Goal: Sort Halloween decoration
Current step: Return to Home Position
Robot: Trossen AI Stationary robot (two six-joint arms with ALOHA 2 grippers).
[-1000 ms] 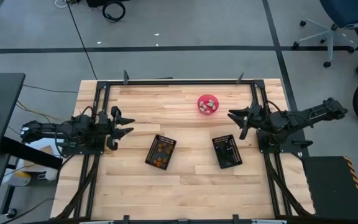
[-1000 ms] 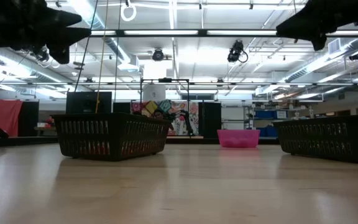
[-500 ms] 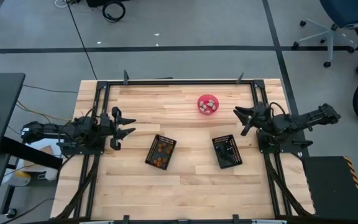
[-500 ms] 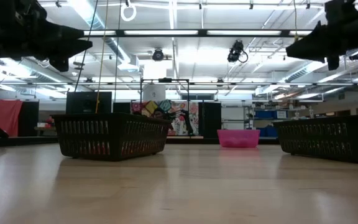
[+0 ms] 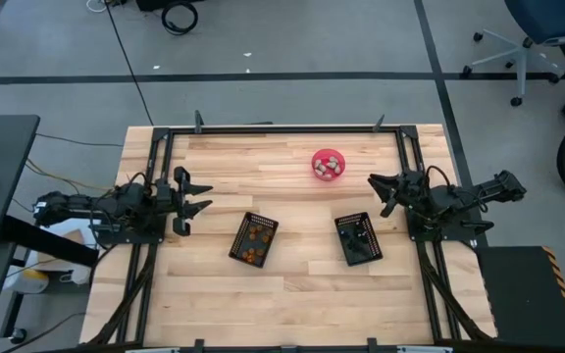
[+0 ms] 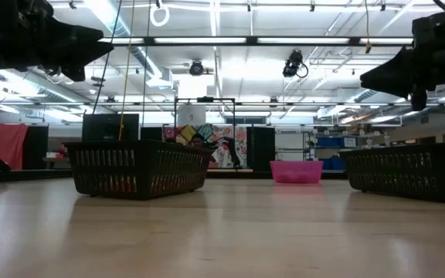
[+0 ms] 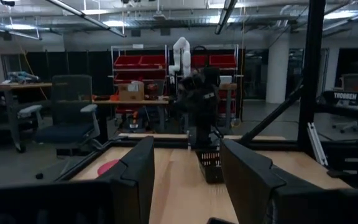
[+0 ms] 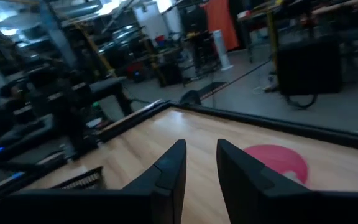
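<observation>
The Halloween decoration shows as tiny pieces. Orange ones lie in the left black mesh basket (image 5: 254,238), dark ones in the right basket (image 5: 358,238), and pale ones in the pink bowl (image 5: 329,165). My left gripper (image 5: 204,196) hovers open at the table's left edge, pointing toward the baskets, with nothing between its fingers (image 7: 135,174). My right gripper (image 5: 375,188) hovers at the right edge, beyond the right basket and on the near-right side of the bowl. Its fingers (image 8: 169,168) stand a narrow gap apart, with nothing between them.
Both baskets rest flat on the wooden table (image 5: 292,294) near its middle, and the bowl (image 6: 296,171) stands nearer the far edge. A black frame rail (image 5: 282,128) runs along the table's far edge and down its sides. Bare wood lies in front of the baskets.
My right gripper has sunk toward the table and drawn back a little toward the right edge as its arm folded in, rolling somewhat. It held nothing the whole time. The baskets, the bowl and the pieces have stayed put.
</observation>
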